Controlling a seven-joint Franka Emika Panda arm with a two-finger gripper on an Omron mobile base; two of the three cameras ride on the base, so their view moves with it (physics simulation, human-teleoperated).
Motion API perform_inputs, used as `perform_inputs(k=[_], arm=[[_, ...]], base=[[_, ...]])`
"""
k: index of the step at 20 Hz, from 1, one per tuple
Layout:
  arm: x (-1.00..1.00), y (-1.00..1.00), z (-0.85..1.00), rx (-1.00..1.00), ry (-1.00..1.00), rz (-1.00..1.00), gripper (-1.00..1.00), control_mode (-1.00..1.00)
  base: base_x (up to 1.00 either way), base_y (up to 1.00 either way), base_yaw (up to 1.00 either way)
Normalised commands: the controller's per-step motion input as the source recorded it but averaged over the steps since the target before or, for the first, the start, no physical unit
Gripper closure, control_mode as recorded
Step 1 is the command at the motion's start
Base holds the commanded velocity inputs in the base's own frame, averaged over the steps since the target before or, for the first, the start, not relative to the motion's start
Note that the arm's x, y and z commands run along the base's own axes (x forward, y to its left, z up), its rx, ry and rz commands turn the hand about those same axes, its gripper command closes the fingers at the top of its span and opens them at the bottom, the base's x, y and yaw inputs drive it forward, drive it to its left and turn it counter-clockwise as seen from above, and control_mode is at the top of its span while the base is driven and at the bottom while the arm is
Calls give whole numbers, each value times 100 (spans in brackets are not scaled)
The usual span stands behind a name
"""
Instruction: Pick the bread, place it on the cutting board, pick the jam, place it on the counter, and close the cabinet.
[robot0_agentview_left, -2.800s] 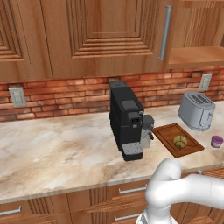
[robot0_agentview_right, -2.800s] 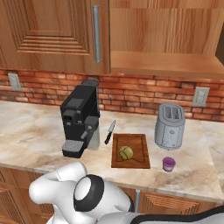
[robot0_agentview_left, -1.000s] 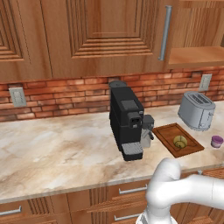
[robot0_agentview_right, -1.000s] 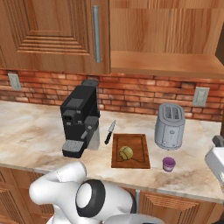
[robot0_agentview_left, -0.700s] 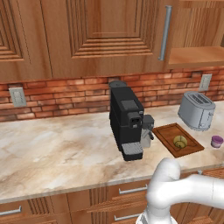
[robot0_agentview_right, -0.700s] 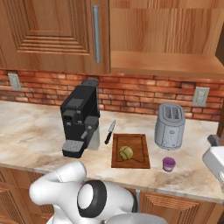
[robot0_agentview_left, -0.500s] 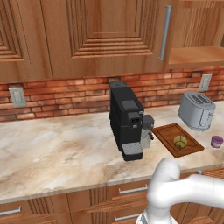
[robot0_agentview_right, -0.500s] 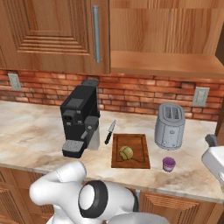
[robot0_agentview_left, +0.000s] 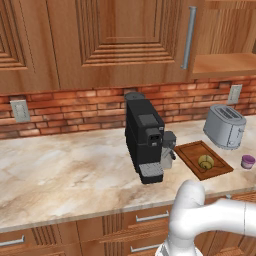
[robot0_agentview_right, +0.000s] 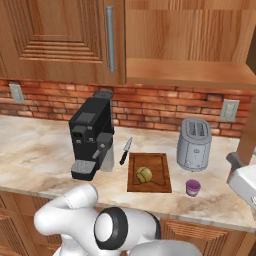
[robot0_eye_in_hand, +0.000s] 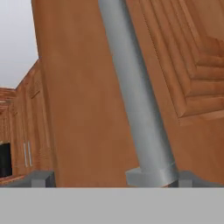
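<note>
the cabinet (robot0_agentview_right: 200, 50) is seen open; its door (robot0_eye_in_hand: 87, 109) and handle (robot0_eye_in_hand: 135, 100) sit just before the gripper, whose width cannot be told. bread (robot0_agentview_right: 144, 174) lies on the cutting board (robot0_agentview_right: 162, 182), jam (robot0_agentview_right: 192, 187) on the counter (robot0_agentview_right: 30, 145); closing appears in hand, so a push is called for

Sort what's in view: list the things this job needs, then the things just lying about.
Job: bread on the cutting board; jam on the counter; cabinet, its door open, silver handle close before the hand camera.

Lying about: coffee machine, knife, toaster, wall outlets.
</note>
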Motion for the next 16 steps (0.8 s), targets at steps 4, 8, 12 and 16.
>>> perform_inputs(k=[4,8,12,16], arm=[[15,12,0,0,0,18,-100,-100],[12,15,0,0,0,16,-100,-100],[3,20,0,0,0,10,-100,-100],[0,21,0,0,0,2,-100,-100]], base=[[0,0,0],[0,0,0],[0,0,0],[0,0,0]])
